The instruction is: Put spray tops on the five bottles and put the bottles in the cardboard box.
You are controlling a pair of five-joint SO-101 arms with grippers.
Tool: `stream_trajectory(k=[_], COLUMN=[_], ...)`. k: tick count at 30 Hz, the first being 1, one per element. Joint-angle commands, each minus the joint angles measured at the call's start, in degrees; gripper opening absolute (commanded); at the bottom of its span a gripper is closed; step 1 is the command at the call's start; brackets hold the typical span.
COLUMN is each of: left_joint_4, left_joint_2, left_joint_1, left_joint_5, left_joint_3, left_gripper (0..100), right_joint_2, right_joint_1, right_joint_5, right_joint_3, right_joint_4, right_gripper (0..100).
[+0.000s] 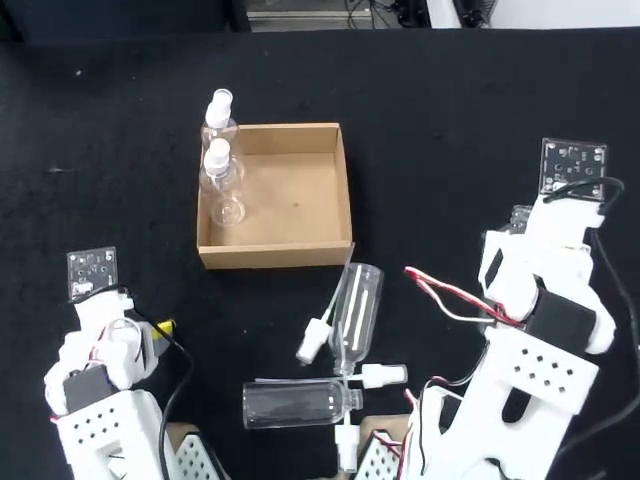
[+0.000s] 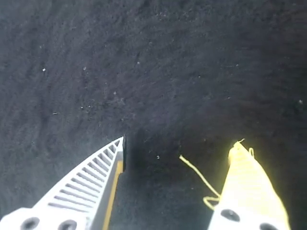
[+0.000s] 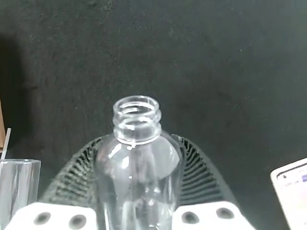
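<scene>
Now the right pincer [image 3: 140, 143] is clasping an uncapped bottle [image 3: 136, 124] toward the table's [image 1: 120, 120] right edge, while the left pincer [image 2: 178, 143] is down at the table, released. Pressing a spray top [image 1: 313, 343] on is likely risking a slip or tilt.

Black table [image 1: 100, 120], tan cardboard box [image 1: 275, 256], every bottle [image 1: 356, 305] clear, the spray tops [image 1: 219, 100] white. Left gripper [image 2: 180, 141] is half white ribbed, half yellow; right gripper [image 3: 139, 139] is black and ribbed.

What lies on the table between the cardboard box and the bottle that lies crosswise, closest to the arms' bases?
In the high view, another clear bottle lies slanted there, with a loose spray top beside it.
</scene>
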Motion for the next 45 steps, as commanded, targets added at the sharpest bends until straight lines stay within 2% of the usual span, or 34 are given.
stream_trajectory(k=[1,5,8,13,18,23,26,33,37,45], left_joint_4=[0.35,0.53,4.13,15.56,18.73,17.32,15.30,0.53,-8.18,-8.97], left_joint_2=[-0.62,0.00,0.09,0.18,4.75,21.19,29.71,39.56,43.96,61.36], left_joint_1=[1.45,1.80,5.85,20.70,35.03,44.09,50.07,63.96,65.01,63.08], left_joint_5=[-0.88,-0.88,-2.73,-11.96,-12.48,-11.87,-6.68,5.89,10.73,11.60], left_joint_3=[-8.84,-16.75,-22.46,-30.90,-32.66,-35.21,-39.25,-36.44,-33.54,-40.22], left_gripper=[32,32,32,32,32,32,32,32,32,32], right_joint_2=[-1.36,-1.36,-1.36,-1.36,-1.36,-1.36,-1.36,-1.36,-1.36,-1.36], right_joint_1=[-0.97,-0.97,-0.97,-0.88,-0.35,3.34,6.07,10.29,12.13,12.57], right_joint_5=[-2.73,-4.57,-5.01,-5.98,-4.22,-2.81,-2.73,-0.26,0.97,0.97], right_joint_3=[0.75,1.01,1.01,0.84,0.75,0.57,0.04,-0.22,-0.04,-0.13], right_joint_4=[-3.60,-3.87,-3.60,-3.60,-3.52,-3.52,-3.52,-3.78,-3.96,-3.96], right_gripper=[1.1,1.1,1.1,1.1,1.1,1.1,1.1,1.1,1.1,1.1])
